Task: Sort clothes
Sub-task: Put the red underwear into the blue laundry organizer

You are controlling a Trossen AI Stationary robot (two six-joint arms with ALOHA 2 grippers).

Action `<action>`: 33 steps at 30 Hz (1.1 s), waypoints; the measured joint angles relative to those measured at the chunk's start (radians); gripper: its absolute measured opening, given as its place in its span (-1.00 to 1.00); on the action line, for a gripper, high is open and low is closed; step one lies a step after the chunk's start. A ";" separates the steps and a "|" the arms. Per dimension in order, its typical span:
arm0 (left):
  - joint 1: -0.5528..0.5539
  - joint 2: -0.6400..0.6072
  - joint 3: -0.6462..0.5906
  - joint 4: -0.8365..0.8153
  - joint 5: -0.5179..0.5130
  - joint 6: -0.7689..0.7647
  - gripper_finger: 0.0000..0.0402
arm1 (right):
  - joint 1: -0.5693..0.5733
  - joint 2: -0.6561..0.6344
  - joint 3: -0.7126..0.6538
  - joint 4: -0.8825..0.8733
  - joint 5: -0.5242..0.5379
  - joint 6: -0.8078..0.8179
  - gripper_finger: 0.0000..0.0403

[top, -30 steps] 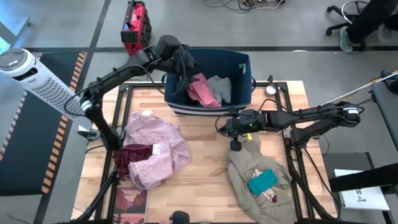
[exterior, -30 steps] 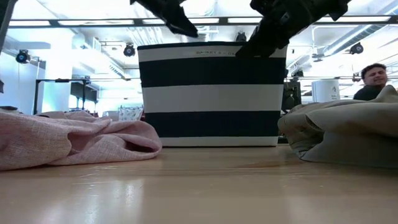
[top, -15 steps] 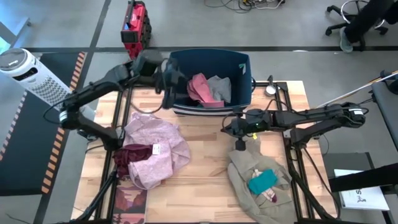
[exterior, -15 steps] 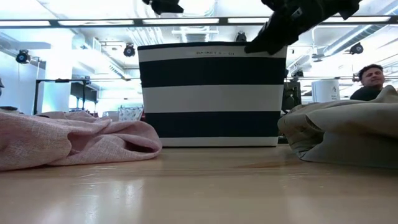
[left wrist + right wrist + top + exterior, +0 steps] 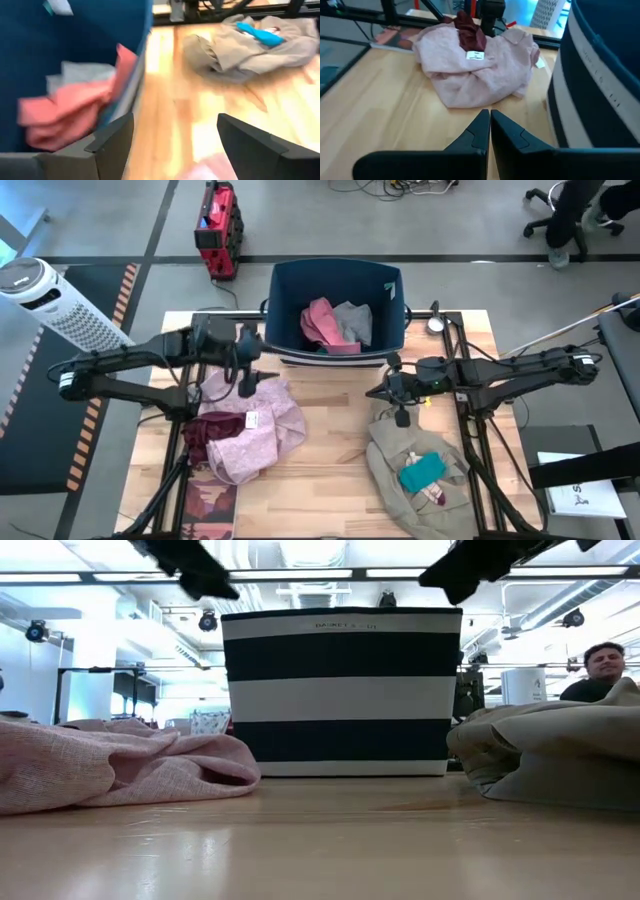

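The navy bin at the table's far edge holds a coral pink piece and a grey piece. The pale lilac-pink garment lies on the table's left half, with the maroon piece at its near left. The beige-khaki garment lies at the near right, with the teal piece on it. My left gripper is open and empty above the lilac garment's far edge. My right gripper is shut and empty, between the bin and the khaki garment. No black piece shows.
A flat reddish-brown book lies at the table's near left corner. A white perforated tower stands off the table's left. Bare wood shows between the two piles. A person is in the room behind.
My left gripper has swung from above the bin toward the table's left and near edges and now stands over the lilac garment's far edge. My right gripper has shifted a little toward the table's right edge. The clothes have stayed where they were.
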 joint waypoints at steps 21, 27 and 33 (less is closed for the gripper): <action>-0.244 0.037 -0.134 -0.372 0.041 -0.396 0.39 | 0.163 -0.006 0.000 -0.030 0.010 0.140 -0.99; -0.310 0.046 -0.151 -0.418 0.041 -0.478 0.40 | 0.163 0.002 0.000 -0.033 0.010 0.161 -0.84; -0.336 0.046 -0.231 -0.438 0.058 -0.559 0.34 | 0.174 0.002 0.001 -0.060 0.008 0.193 -0.65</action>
